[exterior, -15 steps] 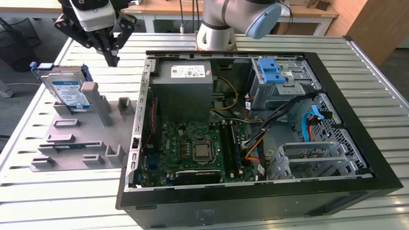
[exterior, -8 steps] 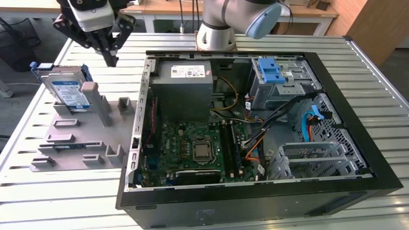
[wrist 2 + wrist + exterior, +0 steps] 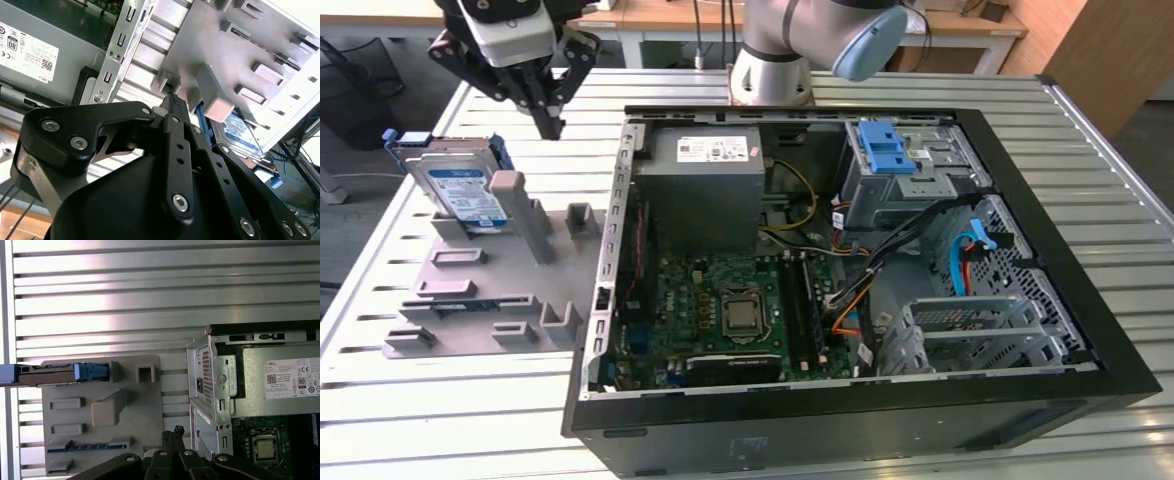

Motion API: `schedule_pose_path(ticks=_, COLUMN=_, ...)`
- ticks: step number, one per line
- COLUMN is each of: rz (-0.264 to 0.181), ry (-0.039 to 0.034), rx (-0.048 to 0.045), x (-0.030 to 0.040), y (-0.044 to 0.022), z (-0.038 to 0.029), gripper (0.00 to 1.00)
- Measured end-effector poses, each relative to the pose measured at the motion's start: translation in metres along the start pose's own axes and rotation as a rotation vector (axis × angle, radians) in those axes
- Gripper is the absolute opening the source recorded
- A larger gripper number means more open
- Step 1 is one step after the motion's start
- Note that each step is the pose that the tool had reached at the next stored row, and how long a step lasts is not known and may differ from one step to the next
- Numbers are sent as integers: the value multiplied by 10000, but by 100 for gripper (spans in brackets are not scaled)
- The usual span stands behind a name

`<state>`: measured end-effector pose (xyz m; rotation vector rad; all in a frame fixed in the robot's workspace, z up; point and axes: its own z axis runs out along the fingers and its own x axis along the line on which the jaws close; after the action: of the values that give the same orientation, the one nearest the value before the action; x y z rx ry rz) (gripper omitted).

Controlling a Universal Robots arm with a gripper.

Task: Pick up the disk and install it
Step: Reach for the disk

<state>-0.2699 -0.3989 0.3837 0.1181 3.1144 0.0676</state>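
My gripper [image 3: 550,127] hangs in the air above the grey holder [image 3: 520,292]. Its black fingers are pressed together into one point, with nothing between them. In both wrist views the tips [image 3: 175,432] meet with no gap, so I read it as fully closed and empty.

The disk [image 3: 460,190] is not touched. It stands on its edge in a slot at one end of the holder, with the label side facing out. In the first wrist view I see it from above as a thin bar with its blue carrier bracket [image 3: 92,371]. I think it is kept upright like this so that its top edge is free for a grasp from above.

The gripper is apart from the disk, nearer the holder's side that faces the computer case [image 3: 854,425]. Whether the tips are over the holder or just past its edge, I cannot say surely.

The case lies open beside the holder on the slatted tabletop [image 3: 467,425], probably so its inside can be reached from above.
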Motion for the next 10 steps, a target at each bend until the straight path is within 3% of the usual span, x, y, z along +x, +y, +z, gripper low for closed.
schedule_pose_path(ticks=7, rz=1, ry=22, rx=1, x=27, y=-1, z=5, gripper=11)
schedule_pose_path(ticks=10, rz=1, ry=52, rx=5, x=102, y=11, z=7, gripper=11)
